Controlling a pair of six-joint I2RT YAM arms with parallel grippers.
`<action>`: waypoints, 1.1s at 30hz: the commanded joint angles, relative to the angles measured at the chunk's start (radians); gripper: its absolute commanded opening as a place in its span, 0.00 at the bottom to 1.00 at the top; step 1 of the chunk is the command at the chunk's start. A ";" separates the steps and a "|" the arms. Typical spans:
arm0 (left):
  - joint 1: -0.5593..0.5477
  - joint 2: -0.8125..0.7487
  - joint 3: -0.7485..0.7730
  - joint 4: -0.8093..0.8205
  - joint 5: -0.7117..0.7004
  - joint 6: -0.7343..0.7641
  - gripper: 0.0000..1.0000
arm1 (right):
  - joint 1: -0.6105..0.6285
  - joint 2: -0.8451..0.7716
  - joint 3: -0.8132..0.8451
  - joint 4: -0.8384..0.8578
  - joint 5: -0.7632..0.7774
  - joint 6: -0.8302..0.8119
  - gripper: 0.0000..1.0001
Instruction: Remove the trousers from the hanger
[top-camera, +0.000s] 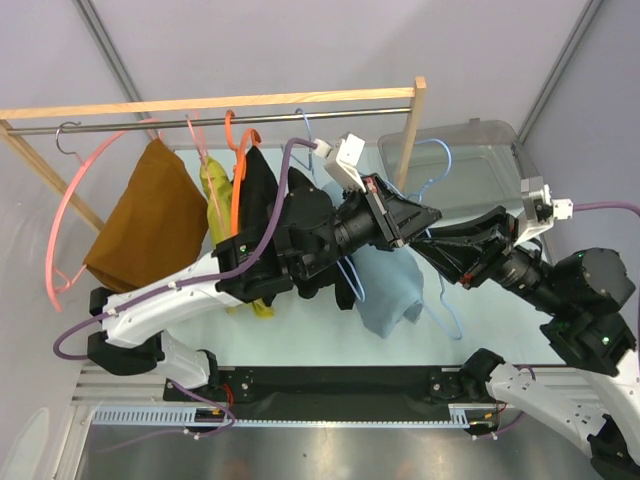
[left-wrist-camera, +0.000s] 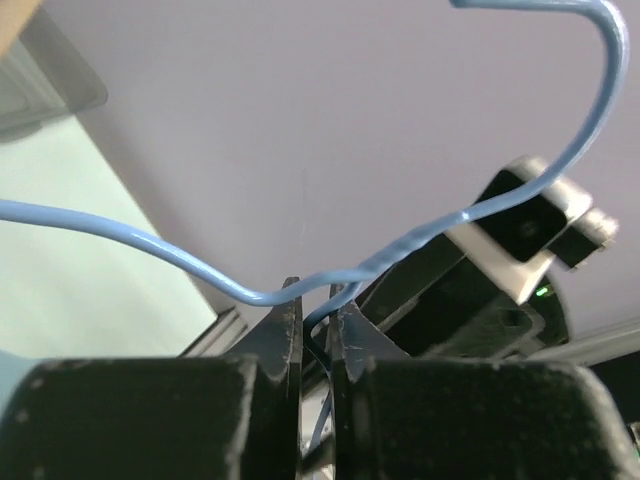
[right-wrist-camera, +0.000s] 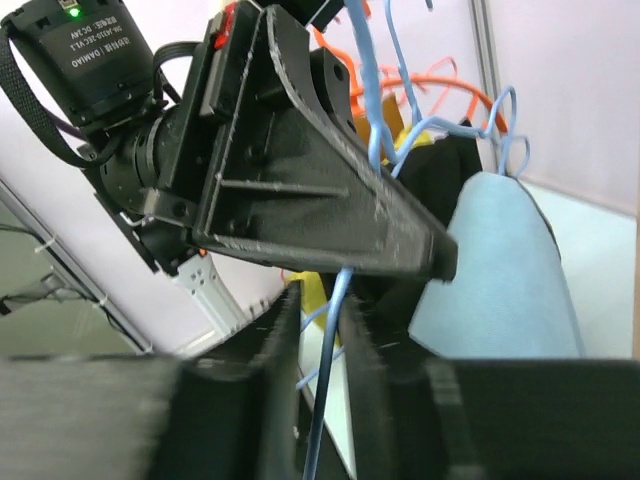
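While clamping the wire of the blue hanger tight in the left gripper, hold it steady on the near right of the rail. Step in hand: passing the hanger from the right gripper to the left. Note the right gripper astride the same wire; gripping or released, cannot tell. Next, shift the right gripper onto the cloth, pinch 1 fold, draw it down off the bar. Locate the trousers draped over the hanger between the 2 arms: pale blue, soft, folded, hanging limp.
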 joint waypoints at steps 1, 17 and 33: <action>-0.014 -0.062 0.027 -0.020 0.031 -0.015 0.00 | 0.007 0.003 0.140 -0.228 0.009 -0.050 0.37; -0.011 -0.188 0.059 -0.081 0.120 -0.041 0.00 | 0.006 -0.230 0.028 -0.512 0.165 -0.116 0.77; -0.009 -0.244 0.059 -0.044 0.061 -0.062 0.00 | 0.006 -0.170 -0.199 -0.261 -0.371 -0.256 1.00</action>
